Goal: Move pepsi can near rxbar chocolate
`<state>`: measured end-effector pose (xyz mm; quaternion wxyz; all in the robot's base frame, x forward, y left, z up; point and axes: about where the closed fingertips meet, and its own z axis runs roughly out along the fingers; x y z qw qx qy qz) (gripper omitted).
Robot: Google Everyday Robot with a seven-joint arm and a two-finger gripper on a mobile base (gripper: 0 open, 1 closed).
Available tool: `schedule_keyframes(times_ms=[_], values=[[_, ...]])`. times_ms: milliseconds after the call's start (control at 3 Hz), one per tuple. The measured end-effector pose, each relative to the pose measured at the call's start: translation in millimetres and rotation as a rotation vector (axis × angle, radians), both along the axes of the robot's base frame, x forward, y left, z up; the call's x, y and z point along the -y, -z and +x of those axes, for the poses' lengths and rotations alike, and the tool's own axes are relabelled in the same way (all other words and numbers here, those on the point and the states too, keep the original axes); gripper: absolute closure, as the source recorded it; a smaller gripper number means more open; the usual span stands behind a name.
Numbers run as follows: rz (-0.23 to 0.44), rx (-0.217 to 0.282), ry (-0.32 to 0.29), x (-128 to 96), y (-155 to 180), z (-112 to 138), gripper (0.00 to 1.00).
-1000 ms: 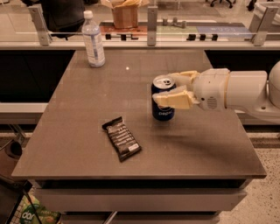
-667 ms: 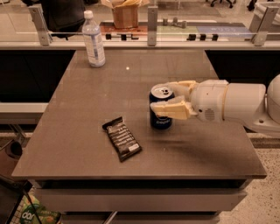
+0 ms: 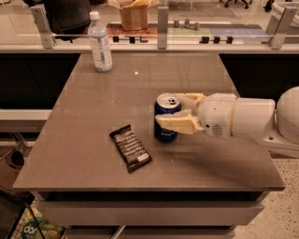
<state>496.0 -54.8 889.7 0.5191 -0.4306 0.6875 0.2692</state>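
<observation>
The pepsi can is dark blue with a silver top and stands upright near the middle of the grey table. My gripper reaches in from the right, and its cream fingers are closed around the can's sides. The rxbar chocolate lies flat in its black wrapper just left and front of the can, about a hand's width away, with its white patch toward the front.
A clear plastic water bottle stands at the table's back left. A glass rail with posts runs behind the table, with a brown box beyond it. My white arm spans the table's right side.
My gripper has carried the pepsi can leftward and toward the front, closer to the rxbar chocolate. The bar and the bottle have not moved.
</observation>
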Motion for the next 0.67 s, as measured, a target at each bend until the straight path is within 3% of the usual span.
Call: schedule_keyframes(times_ms=[667], values=[[-0.003, 0.003, -0.008, -4.5, -1.5, -1.1, 0.39]])
